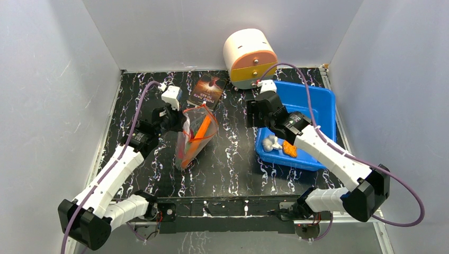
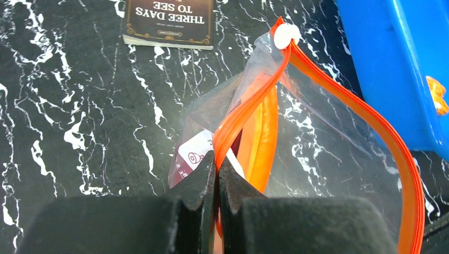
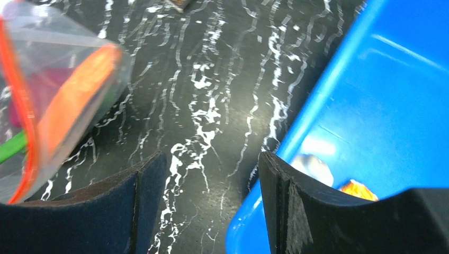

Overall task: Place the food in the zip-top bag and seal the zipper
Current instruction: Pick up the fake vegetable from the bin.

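left arm and right arm reach in from the near edge in the top view. left gripper has the zip-top bag by its mouth over the black marble table, near a paperback. right gripper hangs by the left rim of the blue bin, where a white lump and an orange bit lie.

left wrist cam: jaws pressed together, pinching the zipper. mouth gapes wide, white slider at the far end, long orange piece inside.

right wrist cam: jaws spread, nothing between them. bag's off to the left, with a green stick and a magenta piece inside.
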Tool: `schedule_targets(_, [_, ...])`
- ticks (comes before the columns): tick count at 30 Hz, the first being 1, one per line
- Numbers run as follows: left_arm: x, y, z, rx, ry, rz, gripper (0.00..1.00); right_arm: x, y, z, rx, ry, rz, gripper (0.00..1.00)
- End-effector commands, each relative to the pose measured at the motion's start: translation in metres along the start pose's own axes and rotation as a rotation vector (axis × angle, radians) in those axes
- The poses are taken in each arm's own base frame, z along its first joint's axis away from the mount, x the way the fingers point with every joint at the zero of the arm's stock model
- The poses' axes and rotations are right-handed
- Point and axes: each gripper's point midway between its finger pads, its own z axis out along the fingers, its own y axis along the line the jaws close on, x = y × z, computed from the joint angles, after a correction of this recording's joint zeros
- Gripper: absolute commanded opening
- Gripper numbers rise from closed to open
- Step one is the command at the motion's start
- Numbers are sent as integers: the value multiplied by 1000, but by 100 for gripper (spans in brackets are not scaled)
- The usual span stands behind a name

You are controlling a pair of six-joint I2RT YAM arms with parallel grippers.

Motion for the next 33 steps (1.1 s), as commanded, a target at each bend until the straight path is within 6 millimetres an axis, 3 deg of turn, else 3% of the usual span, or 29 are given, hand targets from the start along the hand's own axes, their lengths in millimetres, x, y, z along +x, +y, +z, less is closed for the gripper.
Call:
schedule_targets(1, [-23, 16, 2, -107, -75, -67, 0, 8, -51, 2, 197, -13, 88, 60])
schedule_targets(7, [-23, 15, 9, -140, 3, -177, 0, 4, -92, -3, 206, 16, 254, 56])
schedule_targets(12, [-19, 27, 6, -218, 29, -186, 0, 31, -117, 5, 236, 194, 364, 56])
schedule_targets(16, [-15, 25, 0, -213, 44, -210, 0, 58, -120, 12, 235, 297, 381, 59])
schedule_targets(26, [-17, 13, -2, -170, 89, -246, 0, 92, -110, 41, 118, 311, 323, 48])
schedule_targets(30, [-25, 9, -5, -147, 78, -238, 0, 104, -119, 47, 159, 330, 300, 48])
schedule_targets(33, [-24, 5, -6, -122, 81, -234, 0, 115, -111, 55, 107, 351, 295, 49])
